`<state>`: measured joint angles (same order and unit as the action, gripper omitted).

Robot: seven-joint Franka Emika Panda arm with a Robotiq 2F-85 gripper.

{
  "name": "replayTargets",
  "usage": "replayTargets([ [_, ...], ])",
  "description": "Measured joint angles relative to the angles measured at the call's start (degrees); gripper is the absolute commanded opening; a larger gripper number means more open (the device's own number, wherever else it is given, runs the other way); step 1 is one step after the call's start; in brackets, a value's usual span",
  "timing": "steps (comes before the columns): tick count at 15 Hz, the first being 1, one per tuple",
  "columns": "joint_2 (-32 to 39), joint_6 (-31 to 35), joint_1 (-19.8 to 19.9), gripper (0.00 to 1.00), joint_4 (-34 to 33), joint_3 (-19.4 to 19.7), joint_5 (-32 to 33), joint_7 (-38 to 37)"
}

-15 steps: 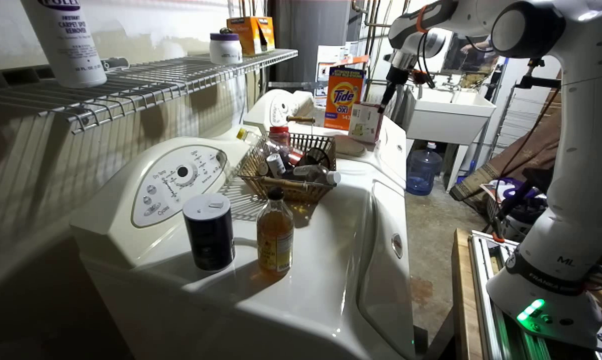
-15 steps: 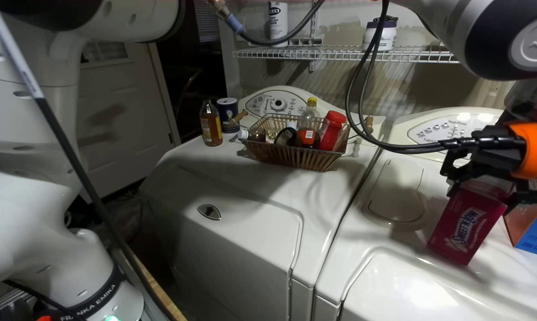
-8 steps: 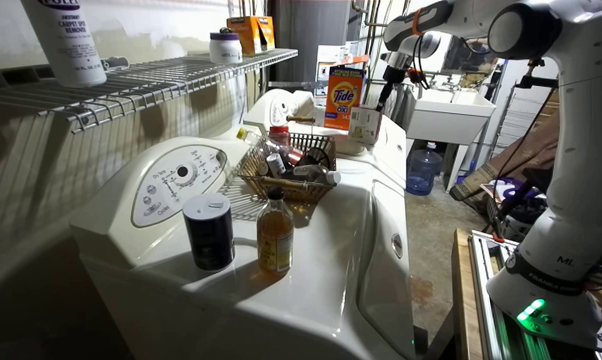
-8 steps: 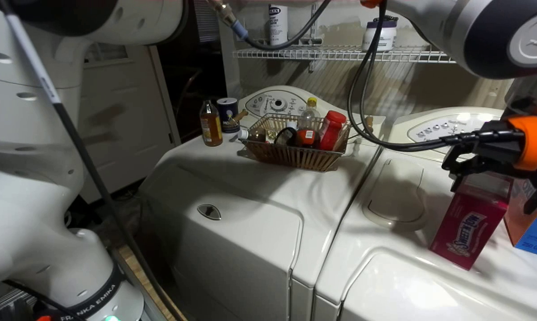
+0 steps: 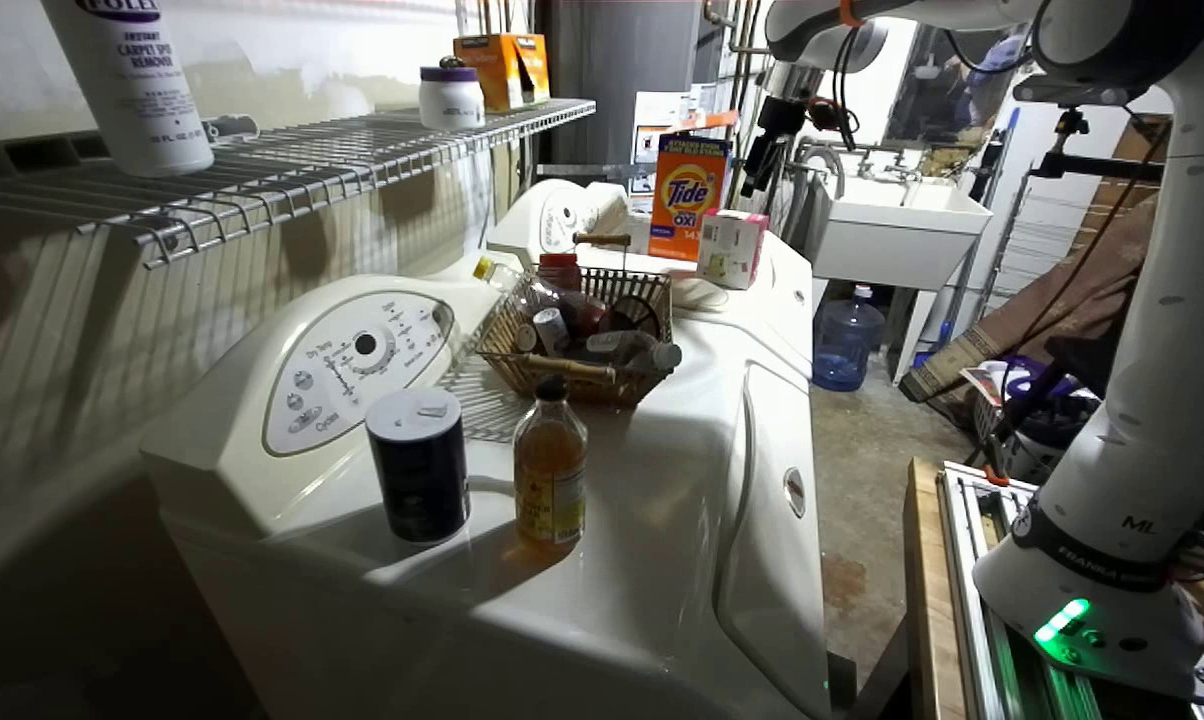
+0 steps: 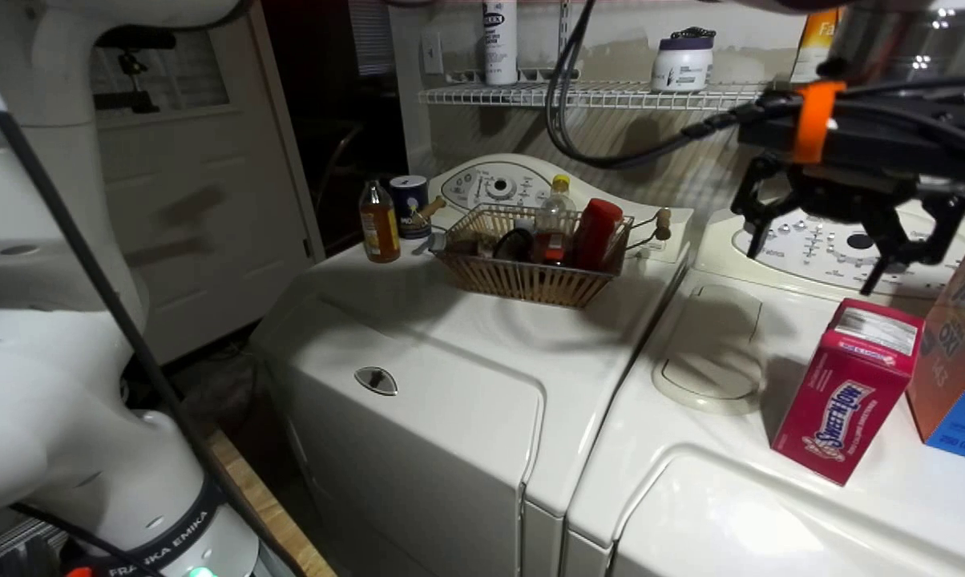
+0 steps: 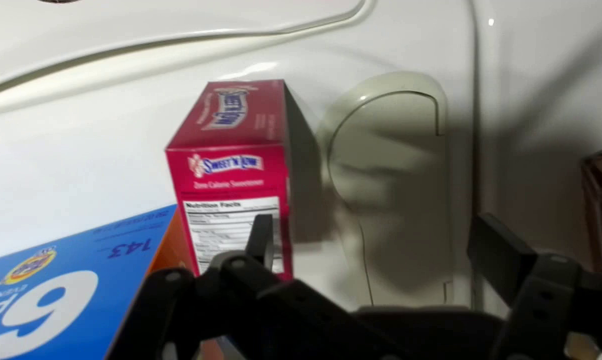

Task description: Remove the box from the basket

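Removal looks finished: in an exterior view the box (image 6: 847,393) stands at lower right, well apart from the basket (image 6: 522,280) near the centre, and the gripper (image 6: 810,272), spread and holding nothing, probably needs only to withdraw.

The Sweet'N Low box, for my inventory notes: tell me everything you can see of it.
The Sweet'N Low box is a rectangular carton, apparently cardboard, pinkish red with a blue-and-white logo; its top carries a white Nutrition Facts panel, and one side looks mostly whitish. It appears shut and stands upright on the white laundry machine, beside the orange Tide box; whether they touch is unclear. The gripper is open above it, clear of it.
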<state>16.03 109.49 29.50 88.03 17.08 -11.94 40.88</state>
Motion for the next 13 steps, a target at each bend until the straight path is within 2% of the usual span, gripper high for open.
replayTargets([
  [3, -6.27, -0.5, -5.47, 1.0, 3.61, -1.04, 4.29, -6.97],
  [7, -13.74, -0.5, -12.48, 1.0, 8.71, -4.65, 9.66, -11.61],
  [11, -21.32, -5.39, -18.25, 1.0, 15.19, -8.45, 10.87, -11.19],
  [13, -23.8, -5.96, -19.14, 1.0, 17.55, -8.93, 10.87, -11.03],
])
